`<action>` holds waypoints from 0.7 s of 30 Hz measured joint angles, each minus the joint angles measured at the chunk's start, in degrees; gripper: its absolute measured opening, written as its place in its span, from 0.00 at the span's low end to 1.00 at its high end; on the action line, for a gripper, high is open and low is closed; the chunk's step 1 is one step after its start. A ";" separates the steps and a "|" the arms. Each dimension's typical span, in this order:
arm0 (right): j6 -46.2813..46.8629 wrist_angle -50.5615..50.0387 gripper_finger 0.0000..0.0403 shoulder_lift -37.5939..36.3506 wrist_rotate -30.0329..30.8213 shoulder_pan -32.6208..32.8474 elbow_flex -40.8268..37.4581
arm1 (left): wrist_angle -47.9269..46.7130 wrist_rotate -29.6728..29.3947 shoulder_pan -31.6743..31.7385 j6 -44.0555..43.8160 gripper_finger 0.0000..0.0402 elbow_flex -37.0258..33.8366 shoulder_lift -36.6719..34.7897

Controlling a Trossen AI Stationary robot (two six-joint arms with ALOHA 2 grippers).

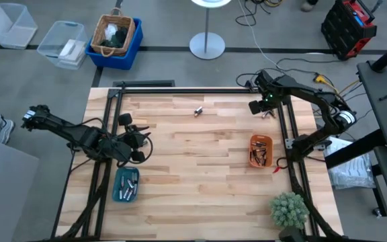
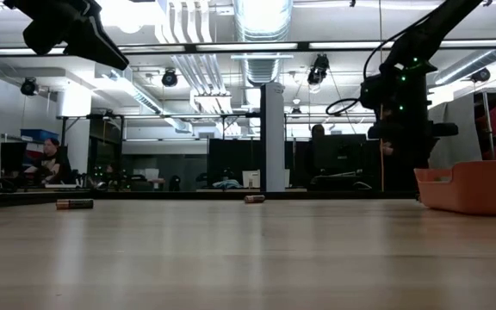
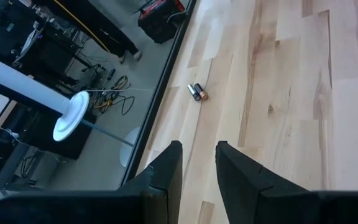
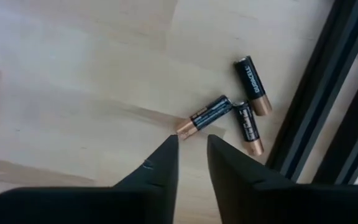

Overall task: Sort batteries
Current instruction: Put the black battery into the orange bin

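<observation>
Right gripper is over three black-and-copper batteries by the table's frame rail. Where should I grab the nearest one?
Take the nearest black-and-copper battery at mid-body, descending from above with the right gripper. It lies flat and tilted, so turn the fingers to close across its barrel, not its ends. Its black end nearly meets the second battery, so favour the copper end, which has bare wood around it.

Overhead, table-level, 2 close wrist views
</observation>
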 joint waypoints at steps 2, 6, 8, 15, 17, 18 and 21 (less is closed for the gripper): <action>1.41 0.17 0.25 0.00 0.03 0.02 -0.58 | -0.01 0.00 0.00 0.00 0.19 0.00 0.00; 2.82 0.47 0.35 0.00 0.07 0.12 -1.87 | -0.01 0.00 0.01 0.00 0.19 0.00 0.00; 3.84 0.52 0.39 0.00 -0.15 0.15 -2.30 | -0.05 0.00 0.00 0.02 0.19 0.00 0.00; 5.98 1.14 0.47 0.00 -0.19 0.17 -2.53 | -0.14 0.02 -0.01 0.15 0.19 0.00 -0.01; 6.65 1.36 0.48 0.00 -0.20 0.17 -2.61 | -0.16 0.02 0.01 0.15 0.19 0.00 0.00; 6.87 1.59 0.48 0.00 -0.20 0.15 -2.71 | -0.16 0.02 0.00 0.15 0.19 0.00 0.00; 8.11 2.62 0.47 0.00 -0.22 0.17 -3.25 | -0.16 0.02 -0.01 0.15 0.19 0.00 0.00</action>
